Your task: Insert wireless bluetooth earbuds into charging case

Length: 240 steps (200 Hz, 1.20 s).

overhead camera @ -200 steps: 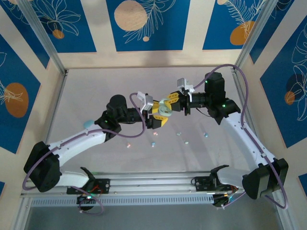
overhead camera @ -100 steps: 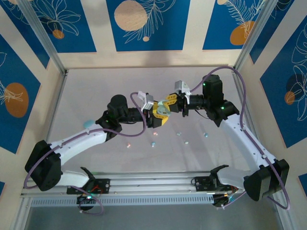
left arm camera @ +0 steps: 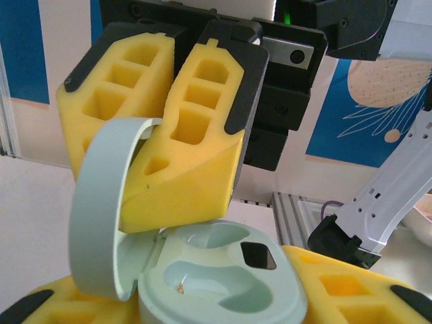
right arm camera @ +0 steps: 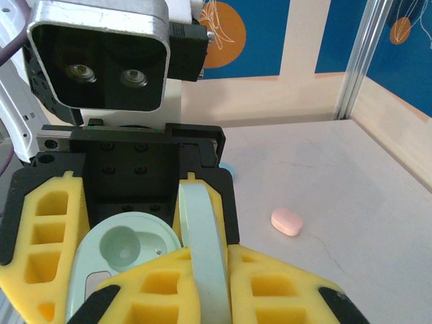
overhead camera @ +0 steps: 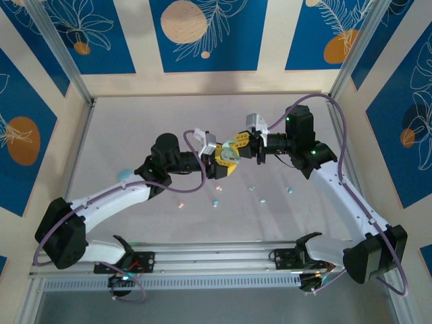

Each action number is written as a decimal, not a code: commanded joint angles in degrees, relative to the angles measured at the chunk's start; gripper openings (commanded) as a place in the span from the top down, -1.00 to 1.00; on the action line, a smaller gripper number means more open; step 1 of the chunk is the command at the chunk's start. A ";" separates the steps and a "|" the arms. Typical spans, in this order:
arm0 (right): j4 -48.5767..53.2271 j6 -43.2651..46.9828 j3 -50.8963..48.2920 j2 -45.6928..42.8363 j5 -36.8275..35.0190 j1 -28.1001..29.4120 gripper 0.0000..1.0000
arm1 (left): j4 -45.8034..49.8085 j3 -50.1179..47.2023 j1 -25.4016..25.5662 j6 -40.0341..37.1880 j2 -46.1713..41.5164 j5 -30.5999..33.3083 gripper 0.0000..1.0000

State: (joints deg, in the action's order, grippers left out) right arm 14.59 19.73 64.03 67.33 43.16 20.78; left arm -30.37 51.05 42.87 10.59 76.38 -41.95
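Case (left arm camera: pixel 223 277) open, midair | left gripper (overhead camera: pixel 221 165) clamps it | right gripper (overhead camera: pixel 237 144) pinches lid (right arm camera: pixel 202 250) edge | earbuds (overhead camera: pixel 216 202) loose on table (overhead camera: pixel 135 128) below

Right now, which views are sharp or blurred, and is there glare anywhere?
Top external: even light, soft shadows, no glare, the earbuds mere specks. Left wrist: the mint case sharp, the poster behind soft. Right wrist: the lid sharp, the pink case slightly soft.
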 commanded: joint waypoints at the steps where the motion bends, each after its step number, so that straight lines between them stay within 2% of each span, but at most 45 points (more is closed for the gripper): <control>1: -0.35 0.15 -0.55 -0.97 -0.18 0.44 1.00 | 0.44 1.95 0.33 -0.73 0.26 -0.85 0.12; 24: -0.50 -0.08 -0.57 -0.97 -0.27 0.41 1.00 | 0.81 1.86 0.31 -1.01 0.24 -1.16 0.08; 54: -0.58 -0.11 -0.66 -0.89 -0.38 0.41 1.00 | 1.23 2.21 0.25 -1.27 0.18 -1.20 0.28; 79: -0.61 -0.64 -0.75 -0.84 -0.44 0.45 0.95 | 1.32 2.30 0.33 -1.45 0.27 -1.24 0.37; 108: -0.86 -2.06 -0.76 -1.04 -1.61 0.41 0.72 | 0.70 1.83 0.31 -1.54 -0.10 -0.29 0.45; 139: -1.86 -5.91 -0.92 -2.25 -3.59 0.45 0.16 | -0.44 0.60 0.34 -2.13 -0.95 0.94 0.47; 172: -2.95 -16.16 0.54 -4.71 -6.29 -0.22 -0.09 | -1.33 -1.40 0.21 -3.36 -2.24 3.98 0.48; 190: -1.65 -23.46 2.18 -6.00 -10.01 -0.88 -0.15 | -2.10 -2.67 0.27 -3.65 -2.78 5.74 0.48; 218: 6.64 -36.75 5.91 -7.70 -23.79 -3.69 -0.20 | -3.27 -4.62 0.27 -3.90 -3.99 8.96 0.49; 230: 11.30 -44.52 5.42 -8.32 -30.63 -6.63 -0.21 | -3.94 -5.54 0.28 -3.91 -4.55 9.96 0.49; 240: 15.11 -50.82 3.80 -8.44 -33.31 -10.02 -0.17 | -4.08 -6.08 0.28 -3.98 -5.06 10.37 0.49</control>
State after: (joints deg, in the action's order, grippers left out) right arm 18.35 -12.58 68.49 60.16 23.75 16.16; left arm -30.94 46.46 42.87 7.99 73.73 -34.39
